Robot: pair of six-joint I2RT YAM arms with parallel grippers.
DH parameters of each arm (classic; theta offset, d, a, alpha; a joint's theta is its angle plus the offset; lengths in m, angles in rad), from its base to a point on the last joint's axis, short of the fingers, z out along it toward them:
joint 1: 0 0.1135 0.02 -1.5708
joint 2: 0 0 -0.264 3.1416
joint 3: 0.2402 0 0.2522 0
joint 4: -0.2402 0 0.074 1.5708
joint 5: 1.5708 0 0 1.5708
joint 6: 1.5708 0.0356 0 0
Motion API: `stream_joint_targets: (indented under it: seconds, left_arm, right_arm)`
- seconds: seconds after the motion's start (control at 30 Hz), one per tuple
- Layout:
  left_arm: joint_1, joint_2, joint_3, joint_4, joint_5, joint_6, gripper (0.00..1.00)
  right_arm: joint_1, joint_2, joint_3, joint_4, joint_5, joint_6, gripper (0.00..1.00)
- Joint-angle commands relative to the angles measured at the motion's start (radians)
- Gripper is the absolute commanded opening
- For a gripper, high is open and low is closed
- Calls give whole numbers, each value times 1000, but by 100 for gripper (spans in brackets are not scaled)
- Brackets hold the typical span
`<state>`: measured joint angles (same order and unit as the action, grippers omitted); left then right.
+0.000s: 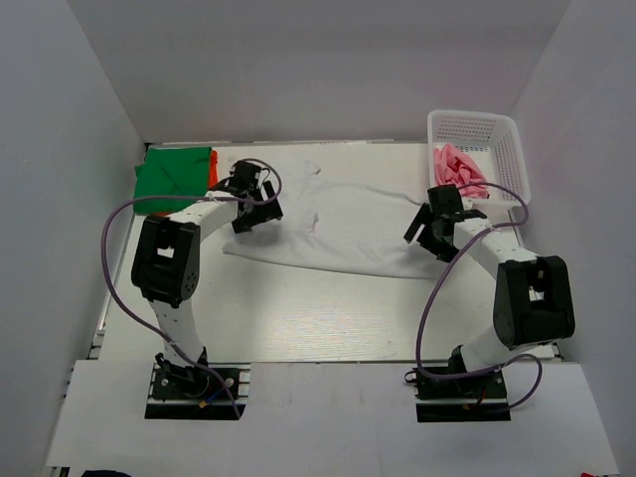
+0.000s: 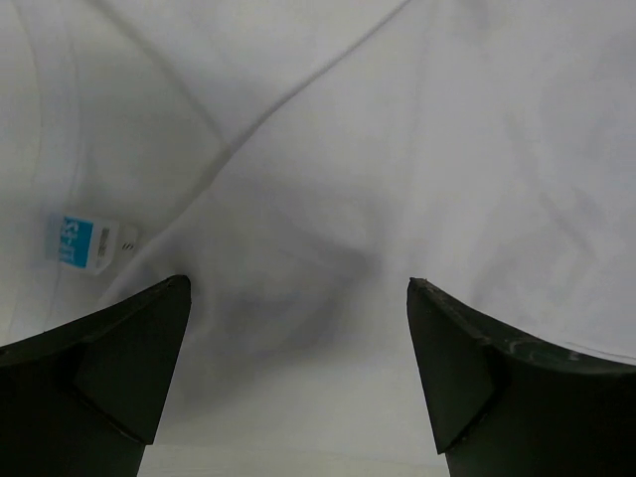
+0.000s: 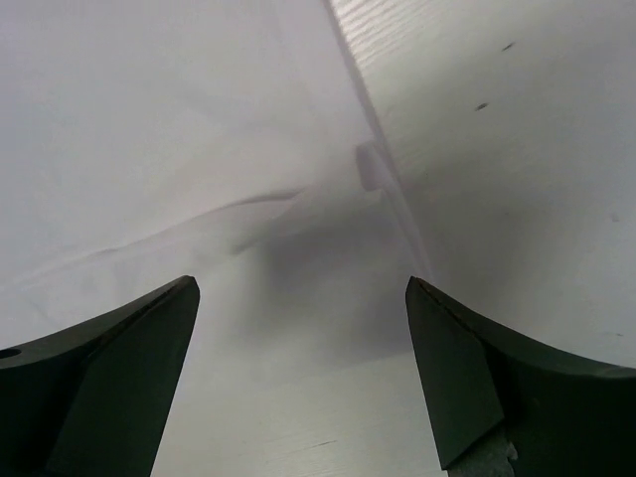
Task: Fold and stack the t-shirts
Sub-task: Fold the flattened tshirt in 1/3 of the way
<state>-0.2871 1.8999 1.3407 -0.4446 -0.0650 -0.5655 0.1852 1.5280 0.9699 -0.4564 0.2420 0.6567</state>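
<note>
White t-shirt [image 1: 343, 224]: biggest item, spread flat w/ some creases across the far half of the table [image 1: 298, 318], running left to right between both arms. Near edge slants, lower on the right.
Basket [image 1: 513, 149]: white plastic mesh, far right corner of the table, just right of the white t-shirt.
Green t-shirt [image 1: 171, 175]: folded, far left corner, just left of the white t-shirt.
Pink t-shirt [image 1: 459, 171]: bunched up inside the basket, against its left wall.
Orange t-shirt [image 1: 213, 169]: only a thin strip shows at the right edge of the green t-shirt, looks to lie under it.
Left claw [image 2: 298, 288]: jaws wide apart, nothing between them, pointing down over the left part of the white t-shirt. Can't tell if the tips touch the cloth.
Right claw [image 3: 303, 288]: jaws wide apart, nothing gripped, over the right edge of the white t-shirt. Cloth on the left of its view, bare tabletop on the right; a small fold of cloth sits at the edge.
Neck label [image 2: 87, 243]: small, blue & white, on the white t-shirt by the collar seam, just beside the left claw's left finger [image 2: 109, 358]. Print too small to read.
</note>
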Motion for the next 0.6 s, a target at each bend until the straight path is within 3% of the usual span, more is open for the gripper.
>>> stream_joint_targets:
  seconds: [0.0, 0.17, 0.3, 0.43, 0.57]
  left_arm:
    - [12, -42, -70, 1, -41, -47, 100]
    - [12, -73, -210, -11, -21, -88, 100]
    - [12, -149, -360, -39, -58, -132, 100]
    - [-7, -298, -515, -129, -105, -214, 100]
    - [-7, -590, -688, -241, -96, -281, 100]
  right_arm:
    - [36, 24, -28, 108, -75, -26, 90]
    - [65, 86, -43, 107, -87, -20, 90]
    - [71, 58, -159, 81, -72, -5, 90]
    - [83, -20, -265, 42, -87, 17, 90]
    - [83, -173, -359, -25, -61, 29, 90]
